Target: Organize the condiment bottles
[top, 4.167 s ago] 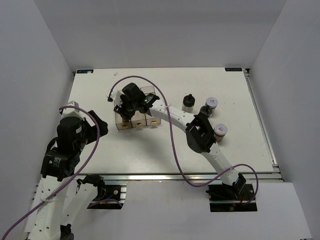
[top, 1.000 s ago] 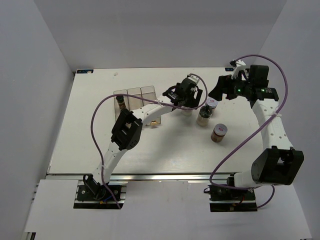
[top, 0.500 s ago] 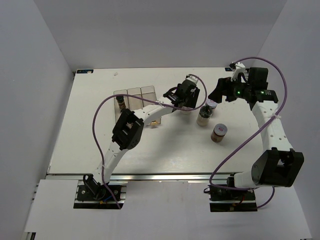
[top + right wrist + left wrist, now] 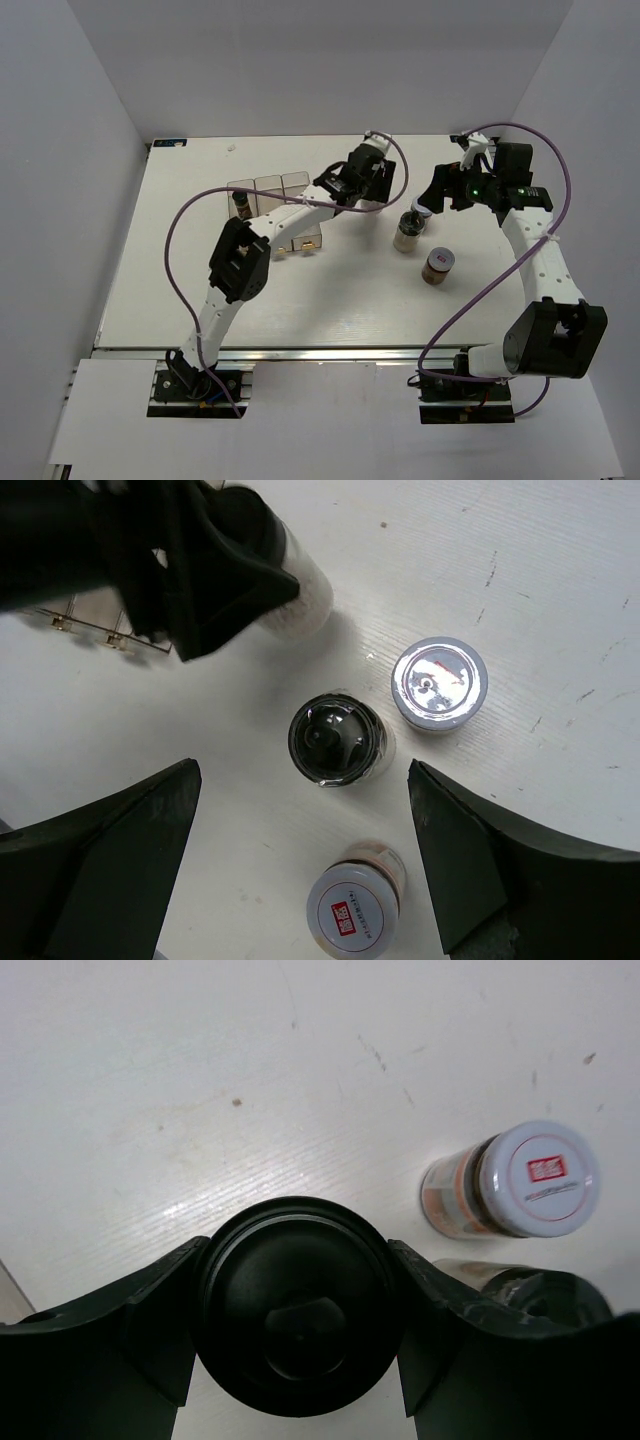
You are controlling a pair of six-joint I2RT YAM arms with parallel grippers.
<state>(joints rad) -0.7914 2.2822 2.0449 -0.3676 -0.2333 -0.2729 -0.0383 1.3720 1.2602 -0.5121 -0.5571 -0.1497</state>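
Since the left gripper [image 4: 296, 1325] is already clamped on the cap of the small clear black-capped bottle with white contents [image 4: 305, 592], I'd say we're mid pick-and-carry: grab done, drop-off not yet. That bottle hangs off the table, to the right of the clear three-compartment plastic rack [image 4: 268, 187], between the rack and the loose jars. One brown-filled bottle [image 4: 240, 206] looks to sit in the rack's left compartment already. Further right of the rack, three more wait close together on the white table [image 4: 180, 260]: a black-capped clear jar [image 4: 336, 740], a purple-white lidded jar [image 4: 438, 683] and a white-lidded jar with reddish-brown contents [image 4: 355, 912]. The right gripper [image 4: 438, 190] hovers over those with its jaws spread wide, holding nothing. Next move, imo: swing the held bottle left over a free compartment, keep it upright, lower it in without clipping the rack walls, then let go. Compared with a second ago, the left jaws were wide apart and low beside the bottle; now they're pinched on it and the wrist has come up and back, nearer the rack. The right gripper has nudged in over the cluster.
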